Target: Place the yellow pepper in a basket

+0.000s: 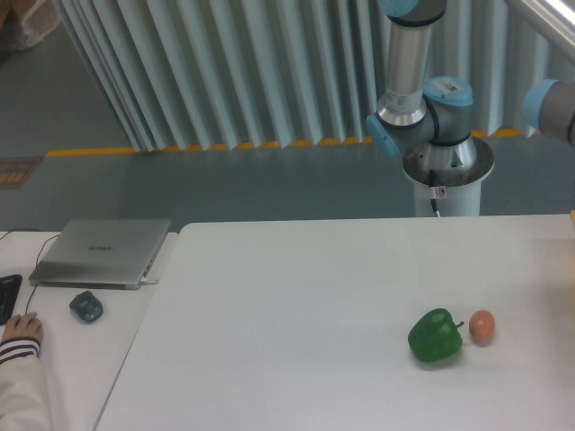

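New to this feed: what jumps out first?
The glossy green bell pepper sits on the white table at front right, with a small orange-pink round fruit just to its right, slightly apart. Behind the table's far edge rises the silver and blue robot arm on its pedestal; its gripper is out of view. At far left a closed silver laptop and a dark mouse lie beside a person's hand.
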You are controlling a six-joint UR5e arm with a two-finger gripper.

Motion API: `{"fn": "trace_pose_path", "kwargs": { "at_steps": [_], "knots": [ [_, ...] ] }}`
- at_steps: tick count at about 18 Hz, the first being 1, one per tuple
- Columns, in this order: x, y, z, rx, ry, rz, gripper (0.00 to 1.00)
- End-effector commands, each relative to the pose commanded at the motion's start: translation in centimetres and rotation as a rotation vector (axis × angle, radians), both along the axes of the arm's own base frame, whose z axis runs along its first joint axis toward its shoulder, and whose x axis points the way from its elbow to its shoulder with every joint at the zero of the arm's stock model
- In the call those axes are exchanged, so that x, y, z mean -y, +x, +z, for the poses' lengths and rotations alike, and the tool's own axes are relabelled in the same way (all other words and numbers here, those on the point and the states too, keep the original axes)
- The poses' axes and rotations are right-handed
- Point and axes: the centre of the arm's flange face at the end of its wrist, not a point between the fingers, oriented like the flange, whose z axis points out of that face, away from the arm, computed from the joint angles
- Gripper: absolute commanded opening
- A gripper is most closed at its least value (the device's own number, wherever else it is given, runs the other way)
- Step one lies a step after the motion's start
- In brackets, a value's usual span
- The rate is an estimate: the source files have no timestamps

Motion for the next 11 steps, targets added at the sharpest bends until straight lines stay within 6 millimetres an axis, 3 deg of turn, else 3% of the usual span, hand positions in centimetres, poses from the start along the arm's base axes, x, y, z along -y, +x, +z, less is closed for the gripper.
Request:
{"fn": "trace_pose_path", "kwargs": {
  "at_steps": [4, 11],
  "knots": [
    [-1.6, 2.7, 0.0, 0.061, 0.009, 0.023, 1.0],
    [-3.9, 8.1, 2.6, 0.168, 0.005, 0.08, 1.0]
  ]
}}
